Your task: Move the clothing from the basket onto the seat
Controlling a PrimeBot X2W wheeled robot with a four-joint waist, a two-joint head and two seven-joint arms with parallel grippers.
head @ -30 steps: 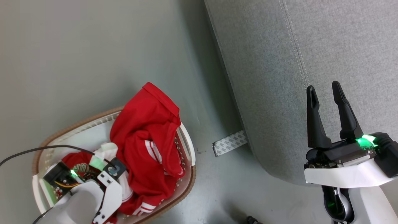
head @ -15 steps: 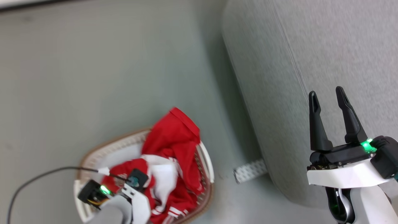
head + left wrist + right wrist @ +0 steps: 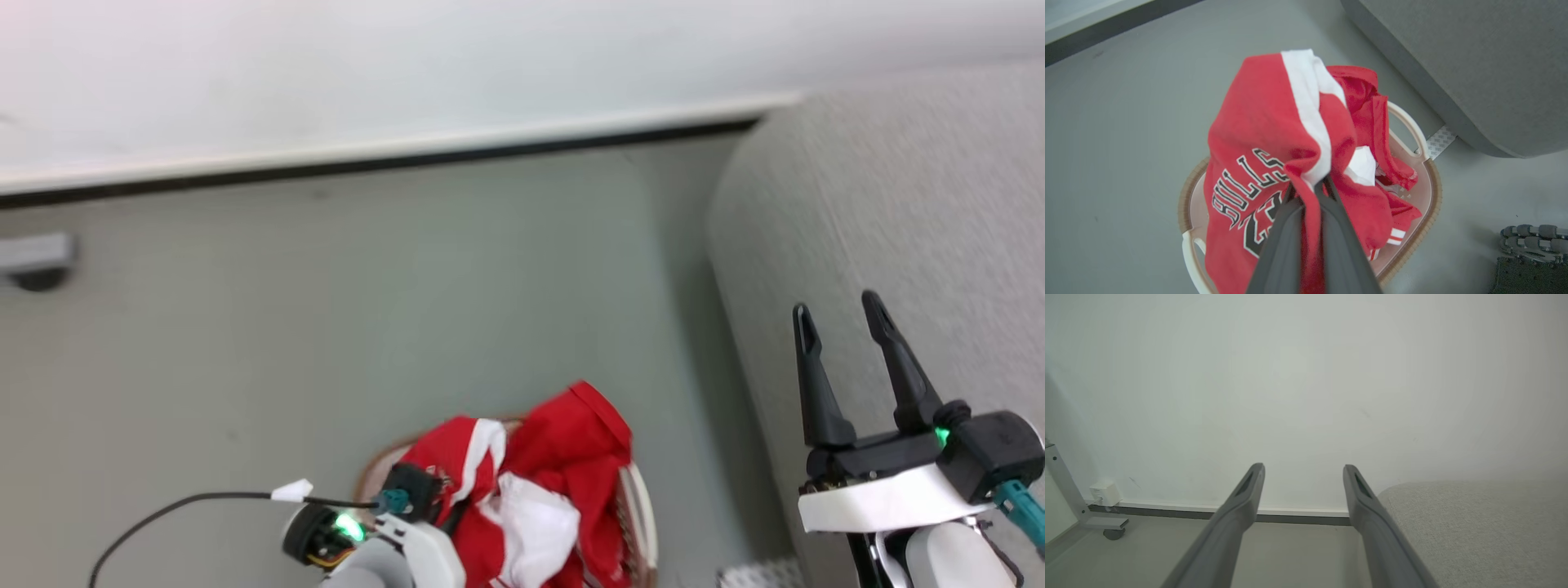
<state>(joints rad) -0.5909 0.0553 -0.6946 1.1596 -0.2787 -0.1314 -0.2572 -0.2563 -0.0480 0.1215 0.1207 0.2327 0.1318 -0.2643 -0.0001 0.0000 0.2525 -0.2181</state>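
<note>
The left gripper [image 3: 1308, 185] has its jaws clamped on a fold of the clothing [image 3: 1265, 134], a red jersey with a broad white band. The right gripper [image 3: 836, 304] has its jaws wide apart and empty, hanging over the near edge of the seat [image 3: 898, 204].

The held jersey is raised above the basket [image 3: 1410, 126], while more red and white cloth lies heaped inside it. The basket stands on the grey floor [image 3: 1126, 122], near the seat's rounded corner.

The left wrist view gives the grip and the black, white-edged "BULLS" lettering; in the head view the cloth is a blurred red and white bunch. The right wrist view looks past its jaws to a pale wall [image 3: 1306, 375].

The white band runs from the jaws away up the left wrist view, and the lettering slants across the jersey.
</note>
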